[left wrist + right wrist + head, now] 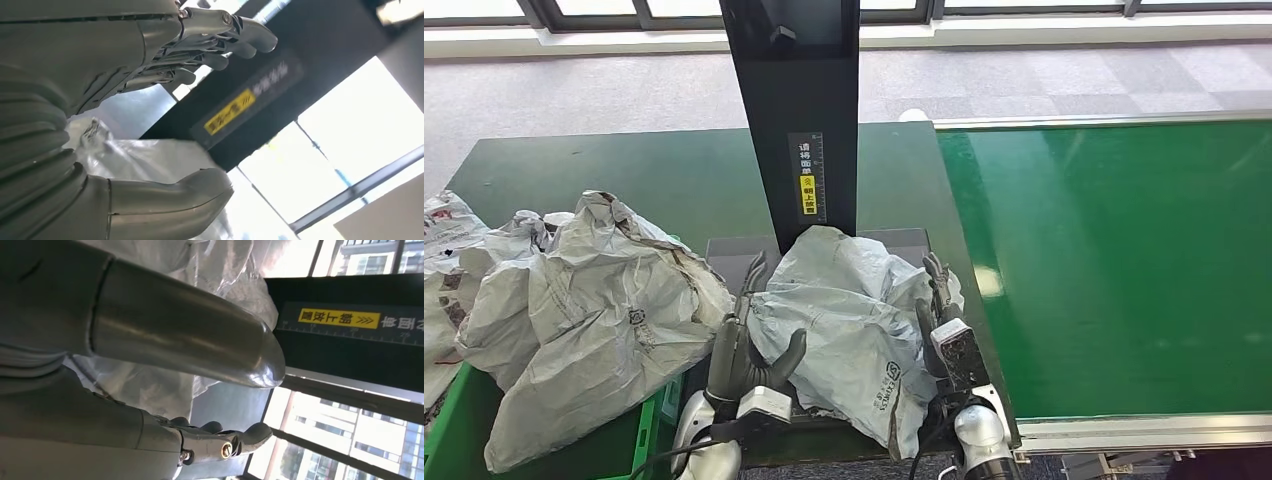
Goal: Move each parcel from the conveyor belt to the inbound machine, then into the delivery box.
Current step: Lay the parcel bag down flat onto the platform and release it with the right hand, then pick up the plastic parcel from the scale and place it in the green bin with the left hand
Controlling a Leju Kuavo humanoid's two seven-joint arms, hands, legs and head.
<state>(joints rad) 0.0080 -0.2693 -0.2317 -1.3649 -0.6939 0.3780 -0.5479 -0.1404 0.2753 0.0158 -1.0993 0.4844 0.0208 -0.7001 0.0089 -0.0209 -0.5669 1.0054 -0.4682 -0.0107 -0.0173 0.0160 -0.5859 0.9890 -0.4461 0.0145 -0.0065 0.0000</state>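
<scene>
Crinkled grey plastic parcel [854, 320], lumpy

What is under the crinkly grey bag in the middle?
The grey bag lies on a dark flat tray at the foot of the black post. The bag covers most of the tray, so anything beneath it is hidden.

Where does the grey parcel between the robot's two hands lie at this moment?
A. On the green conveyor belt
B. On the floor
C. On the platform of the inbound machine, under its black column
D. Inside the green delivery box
C: the grey parcel lies on the grey platform below the black column, with the left hand and right hand at its sides.
</scene>
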